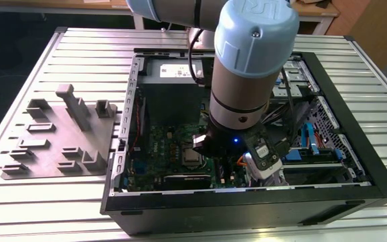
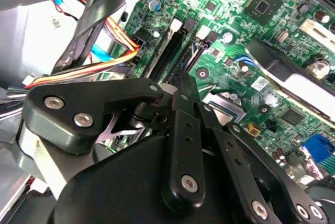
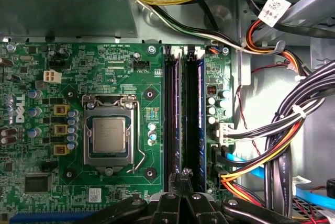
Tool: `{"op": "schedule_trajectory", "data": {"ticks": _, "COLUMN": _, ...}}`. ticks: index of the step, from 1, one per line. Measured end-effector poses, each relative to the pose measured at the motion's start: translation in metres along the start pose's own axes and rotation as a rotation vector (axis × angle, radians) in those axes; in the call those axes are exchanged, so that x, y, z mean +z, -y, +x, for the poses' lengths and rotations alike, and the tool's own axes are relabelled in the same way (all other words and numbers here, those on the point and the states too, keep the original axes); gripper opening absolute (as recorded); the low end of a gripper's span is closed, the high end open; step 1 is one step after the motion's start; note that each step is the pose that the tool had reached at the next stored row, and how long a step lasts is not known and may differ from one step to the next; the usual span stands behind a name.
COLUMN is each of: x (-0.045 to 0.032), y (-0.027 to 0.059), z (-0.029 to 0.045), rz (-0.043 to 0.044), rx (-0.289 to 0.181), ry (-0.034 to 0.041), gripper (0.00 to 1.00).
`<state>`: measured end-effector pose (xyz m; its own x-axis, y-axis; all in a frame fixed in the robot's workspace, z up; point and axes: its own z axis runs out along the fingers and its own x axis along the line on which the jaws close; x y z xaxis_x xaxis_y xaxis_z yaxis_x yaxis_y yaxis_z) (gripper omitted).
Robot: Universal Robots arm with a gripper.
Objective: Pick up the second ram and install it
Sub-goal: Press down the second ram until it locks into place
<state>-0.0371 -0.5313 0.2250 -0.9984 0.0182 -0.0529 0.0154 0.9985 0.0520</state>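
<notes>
My gripper (image 3: 183, 175) hangs inside the open computer case (image 1: 247, 201), low over the green motherboard (image 3: 52, 77). Its two black fingertips (image 3: 179, 178) are pressed together with nothing showing between them. They sit over one end of the pair of long black memory slots (image 3: 184, 114) beside the processor socket. In the second wrist view the gripper (image 2: 186, 80) reaches down to the same slots (image 2: 175, 51). Seen edge-on, the second ram does not stand out from the dark slots, so I cannot tell whether it sits in one.
A grey fixture plate (image 1: 59, 136) with raised blocks lies on the slatted table at the exterior view's left. The processor socket (image 3: 110, 132) is beside the slots. Cable bundles (image 3: 282, 130) crowd their other side. A metal power supply box (image 3: 63, 4) borders the board.
</notes>
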Motion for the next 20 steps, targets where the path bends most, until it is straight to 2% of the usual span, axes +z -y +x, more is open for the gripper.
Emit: {"op": "schedule_trajectory", "data": {"ticks": 20, "x": 0.0070, "y": 0.0004, "z": 0.0004, "rz": 0.0003, "rx": 0.000, "ry": -0.0001, "gripper": 0.10}}
